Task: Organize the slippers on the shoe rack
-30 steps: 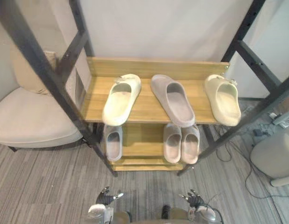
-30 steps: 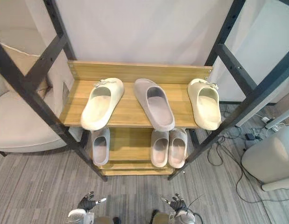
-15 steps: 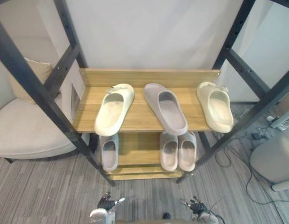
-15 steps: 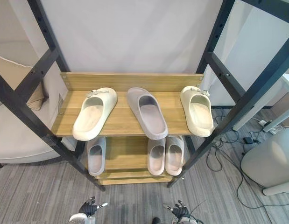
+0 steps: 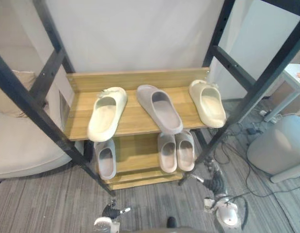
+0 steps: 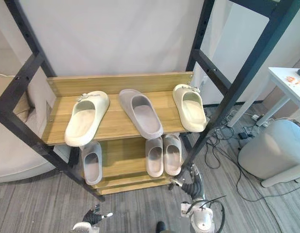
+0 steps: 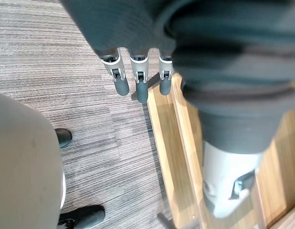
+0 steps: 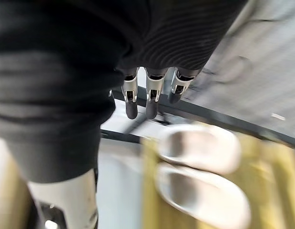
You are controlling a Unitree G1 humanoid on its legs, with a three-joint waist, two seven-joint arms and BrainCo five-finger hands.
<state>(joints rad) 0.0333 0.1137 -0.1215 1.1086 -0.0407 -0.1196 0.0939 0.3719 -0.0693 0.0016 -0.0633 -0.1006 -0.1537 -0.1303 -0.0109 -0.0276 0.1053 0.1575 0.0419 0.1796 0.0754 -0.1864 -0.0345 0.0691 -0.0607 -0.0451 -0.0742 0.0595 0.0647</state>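
Six slippers (image 5: 159,108) occupy the shoe rack (image 5: 135,79); left hand (image 7: 137,78) hangs relaxed, right hand (image 8: 150,98) rises toward the rack's right side.

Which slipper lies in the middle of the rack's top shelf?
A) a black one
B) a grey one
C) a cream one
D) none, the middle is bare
B: on the top shelf the grey slipper lies between the left cream slipper and the right cream slipper.

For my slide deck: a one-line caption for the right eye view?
Three slippers on each shelf of the shoe rack; the open right hand hovers by its lower right corner.
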